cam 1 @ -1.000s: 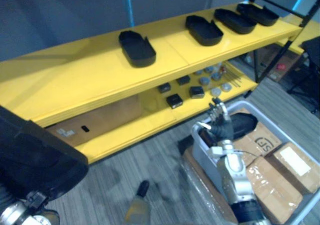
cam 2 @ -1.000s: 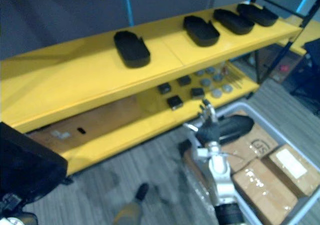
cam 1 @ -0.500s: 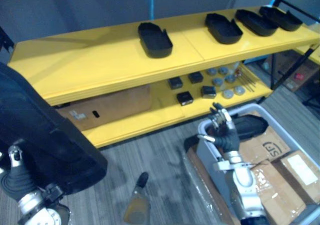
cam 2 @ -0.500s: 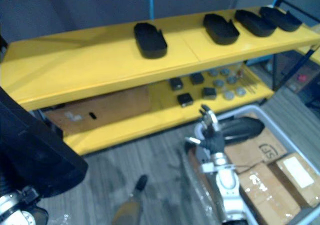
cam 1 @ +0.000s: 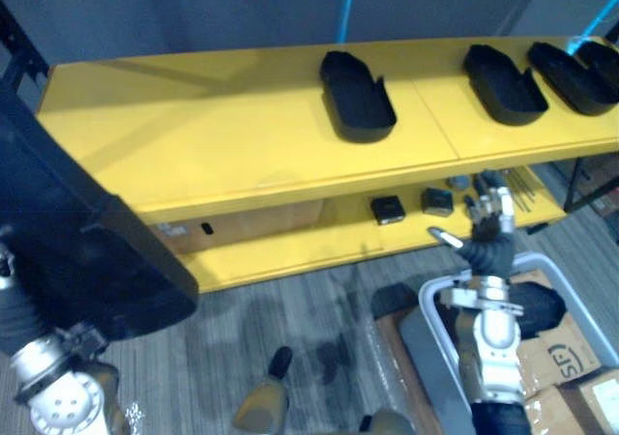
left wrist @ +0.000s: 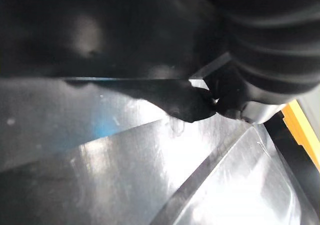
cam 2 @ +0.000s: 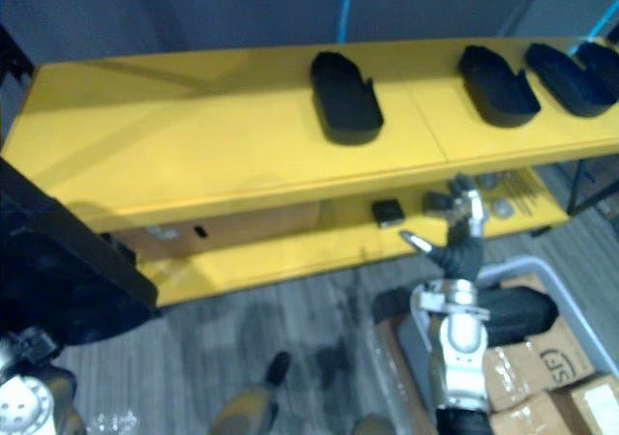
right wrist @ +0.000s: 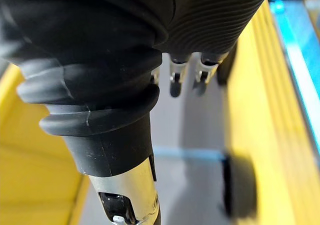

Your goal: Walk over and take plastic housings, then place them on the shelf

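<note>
At 8 o'clock, nearest us, a large black plastic housing [cam 1: 87, 251] rests against our left hand [left wrist: 265, 50]. Its fingers are nearly closed, gripping the housing. At 4 o'clock our right hand [cam 1: 488, 230] points up, fingers straight and spread, empty, above a grey plastic bin [cam 1: 430, 343] holding another dark housing [cam 1: 537, 307]. Farther off, from 12 to 2 o'clock, black oval plastic housings [cam 1: 356, 95] lie on the yellow metal shelf [cam 1: 193, 135].
</note>
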Motion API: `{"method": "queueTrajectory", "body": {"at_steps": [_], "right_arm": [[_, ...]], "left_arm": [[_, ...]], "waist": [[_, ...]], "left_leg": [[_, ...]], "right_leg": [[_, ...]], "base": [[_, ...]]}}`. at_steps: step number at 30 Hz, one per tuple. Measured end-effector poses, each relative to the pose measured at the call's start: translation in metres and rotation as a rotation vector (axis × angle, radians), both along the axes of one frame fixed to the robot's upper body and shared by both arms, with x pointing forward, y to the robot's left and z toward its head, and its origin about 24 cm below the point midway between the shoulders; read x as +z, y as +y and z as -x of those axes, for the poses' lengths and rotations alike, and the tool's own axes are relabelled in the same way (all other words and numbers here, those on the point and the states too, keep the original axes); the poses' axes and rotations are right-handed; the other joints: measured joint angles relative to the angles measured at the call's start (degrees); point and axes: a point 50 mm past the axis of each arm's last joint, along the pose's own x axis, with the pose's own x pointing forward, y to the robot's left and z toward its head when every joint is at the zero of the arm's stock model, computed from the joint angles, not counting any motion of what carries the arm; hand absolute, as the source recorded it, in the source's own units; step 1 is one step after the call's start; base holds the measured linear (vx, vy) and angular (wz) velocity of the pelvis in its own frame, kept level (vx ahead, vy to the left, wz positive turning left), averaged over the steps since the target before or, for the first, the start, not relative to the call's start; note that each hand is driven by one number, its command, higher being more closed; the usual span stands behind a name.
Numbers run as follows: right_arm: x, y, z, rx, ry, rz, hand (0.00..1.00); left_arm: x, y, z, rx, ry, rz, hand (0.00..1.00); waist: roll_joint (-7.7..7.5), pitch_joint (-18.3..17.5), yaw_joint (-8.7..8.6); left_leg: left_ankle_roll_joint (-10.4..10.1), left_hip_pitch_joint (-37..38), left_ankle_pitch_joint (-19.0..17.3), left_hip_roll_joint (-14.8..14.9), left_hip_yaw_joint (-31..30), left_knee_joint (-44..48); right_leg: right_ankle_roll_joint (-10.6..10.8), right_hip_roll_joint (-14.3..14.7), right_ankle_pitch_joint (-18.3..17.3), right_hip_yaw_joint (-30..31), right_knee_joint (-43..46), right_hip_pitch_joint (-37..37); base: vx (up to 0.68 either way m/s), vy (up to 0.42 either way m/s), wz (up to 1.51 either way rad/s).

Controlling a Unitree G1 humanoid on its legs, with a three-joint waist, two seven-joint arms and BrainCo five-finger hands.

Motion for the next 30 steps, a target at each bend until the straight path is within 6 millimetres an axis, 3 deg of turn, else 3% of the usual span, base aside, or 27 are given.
{"method": "queueTrajectory", "body": {"at_steps": [4, 5, 7, 8, 11, 14, 16, 21, 24, 27, 30], "right_arm": [[0.031, -0.009, 0.015, -0.031, -0.163, -0.018, 0.0], [0.037, -0.009, 0.018, -0.025, -0.199, -0.028, 0.0], [0.04, -0.011, 0.019, -0.015, -0.22, -0.054, 0.0], [0.041, -0.011, 0.02, -0.004, -0.23, -0.077, 0.0], [0.043, -0.013, 0.021, 0.011, -0.248, -0.098, 0.0], [0.041, -0.01, 0.021, 0.043, -0.227, -0.087, 0.0], [0.04, -0.007, 0.02, 0.077, -0.218, -0.074, 0.0], [0.04, 0.008, 0.015, 0.222, -0.229, -0.036, 0.0], [0.042, 0.022, 0.005, 0.287, -0.233, -0.044, 0.0], [0.035, 0.019, -0.004, 0.258, -0.18, -0.075, 0.0], [0.027, 0.016, -0.009, 0.236, -0.127, -0.076, 0.0]], "left_arm": [[0.003, -0.023, -0.018, -0.085, -0.018, 0.012, 1.0], [0.005, -0.028, -0.021, -0.105, -0.009, 0.005, 1.0], [0.002, -0.035, -0.022, -0.124, 0.017, -0.001, 1.0], [0.001, -0.036, -0.02, -0.121, 0.023, 0.006, 1.0], [0.005, -0.041, -0.016, -0.123, -0.005, 0.028, 1.0], [0.007, -0.045, -0.016, -0.142, -0.02, 0.034, 1.0], [0.006, -0.047, -0.017, -0.146, -0.015, 0.032, 1.0], [-0.005, -0.04, -0.023, -0.094, 0.115, -0.051, 1.0], [-0.007, -0.022, -0.016, -0.013, 0.175, -0.099, 1.0], [-0.007, -0.004, -0.005, 0.052, 0.218, -0.128, 1.0], [-0.008, 0.006, 0.003, 0.087, 0.25, -0.139, 1.0]], "waist": [[-0.72, -0.7, -1.93], [-2.13, -1.6, -2.3], [-0.81, -2.7, -2.33], [0.56, -3.7, -1.81], [2.77, -5.4, -1.42], [2.8, -7.5, -1.47], [2.44, -7.7, -1.37], [1.02, -9.4, -1.34], [1.01, -9.9, -0.91], [1.14, -10.5, 0.42], [1.49, -10.8, 0.52]], "left_leg": [[-2.0, 0.7, -2.8, -0.3, -2.4, 0.9], [-3.0, -0.3, -4.2, -1.1, -1.8, 1.5], [-3.1, 0.1, -4.4, 2.4, 3.8, 1.6], [-4.9, 0.3, -4.1, 4.2, 5.4, 1.4], [-6.3, 1.6, -3.2, 6.5, 10.3, -0.5], [-5.8, 2.5, -2.9, 7.5, 15.7, -1.5], [-5.8, 3.5, -2.9, 7.2, 15.7, -2.4], [-5.1, 4.1, -2.4, 5.2, 13.8, -4.1], [-4.5, 4.1, -1.5, 4.1, 11.4, -5.5], [-3.7, 4.0, -0.1, 3.4, 9.9, -7.3], [-3.5, 3.9, -0.2, 2.8, 10.8, -7.4]], "right_leg": [[1.3, 2.5, 1.6, 6.9, -17.5, -0.5], [3.8, 2.0, 4.4, 7.1, -21.0, 0.1], [3.8, 3.1, 6.5, 4.8, -21.7, 1.3], [3.3, 4.4, 7.3, 3.7, -22.3, 2.3], [3.3, 6.0, 7.4, 1.6, -23.3, 4.2], [3.3, 6.3, 7.4, -1.1, -25.3, 6.6], [3.3, 6.2, 7.4, -1.3, -26.6, 8.1], [3.3, 4.6, 7.4, -4.4, -29.9, 11.2], [3.3, 3.9, 7.3, -7.5, -30.5, 12.3], [3.3, 3.1, 7.3, -10.6, -30.9, 13.2], [3.2, 2.4, 7.2, -12.1, -30.9, 14.5]], "base": [[0.09, -0.174, 0.43], [0.05, -0.306, 0.62], [0.17, -0.296, 0.4], [0.21, -0.21, 0.1], [0.23, -0.175, 0.25], [0.14, -0.069, 0.27], [0.11, -0.001, 0.14], [0.05, 0.031, 0.27], [-0.01, 0.038, 0.49], [0.0, 0.04, 0.51], [-0.01, 0.053, 0.39]]}}
